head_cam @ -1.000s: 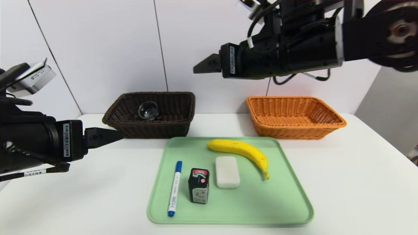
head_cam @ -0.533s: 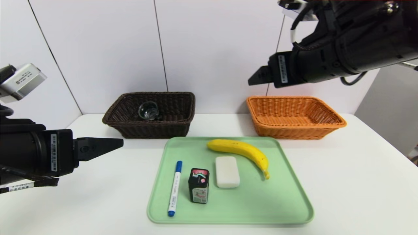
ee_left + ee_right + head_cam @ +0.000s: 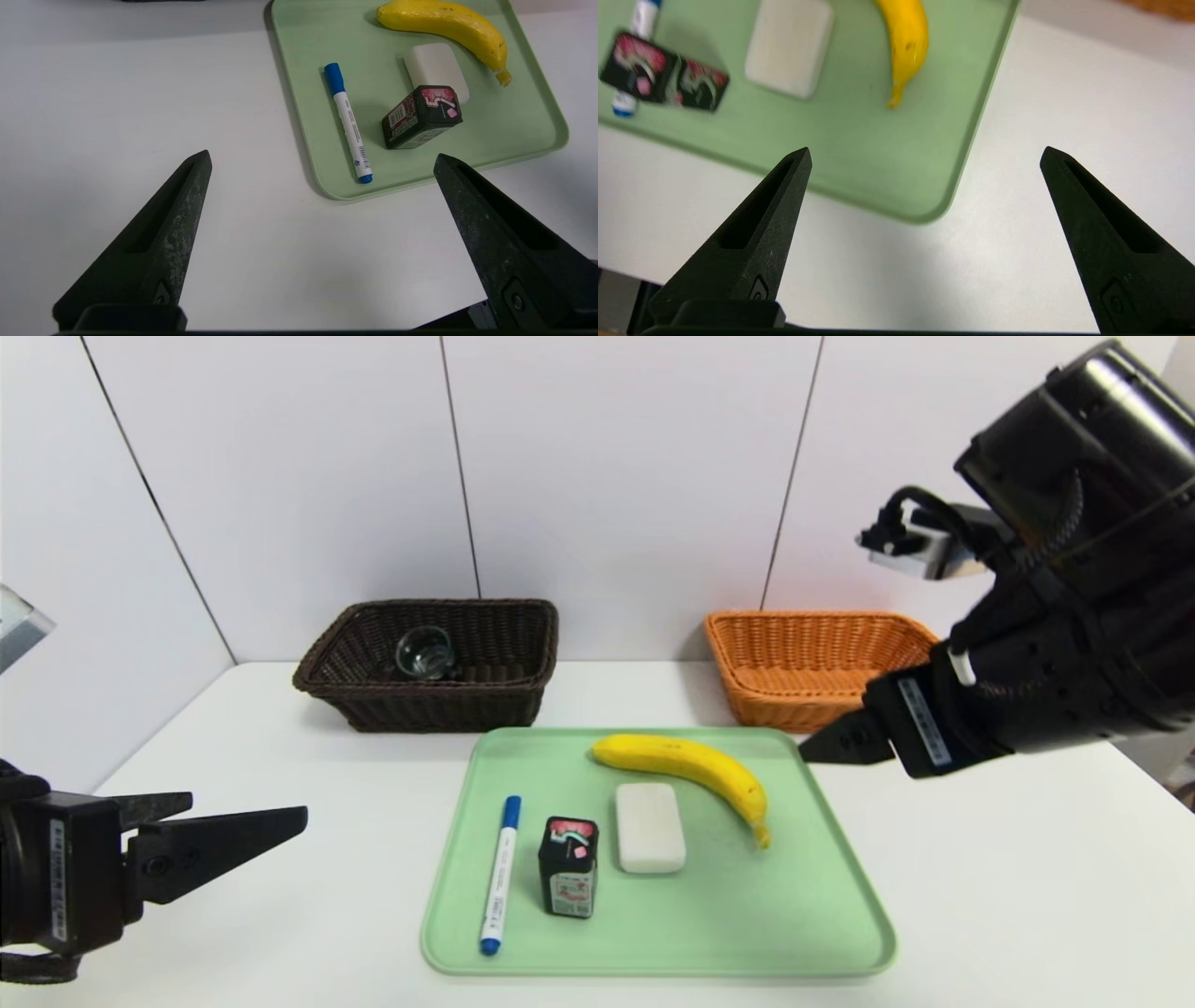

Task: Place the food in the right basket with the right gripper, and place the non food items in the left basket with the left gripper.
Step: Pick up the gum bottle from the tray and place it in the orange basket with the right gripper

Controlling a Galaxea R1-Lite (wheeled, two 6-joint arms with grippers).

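While both arms hang above the table, we note the green tray [image 3: 822, 933] at lower centre of the head view, carrying four things. Banana [image 3: 686, 765] lies along the tray's upper-right part, stem end toward lower right. White soap bar [image 3: 650, 827] sits just below it, near but apart. Black box [image 3: 567, 868] stands just left of the soap; blue-capped marker [image 3: 499, 873] lies lengthwise at the tray's left side.

Brown basket [image 3: 485, 705] at upper left of centre holds a glass cup [image 3: 425, 651]. Orange basket [image 3: 794, 695] at upper right of centre shows nothing inside, though its right part is hidden behind the arm.

Left gripper [image 3: 322, 161] sits at lower left of the head view, fingers spread wide, nothing held, over bare table [image 3: 280, 915] left of the tray. Right gripper [image 3: 924, 156] is at mid right, tilted down, fingers wide apart, nothing held, over the tray's lower-right corner.
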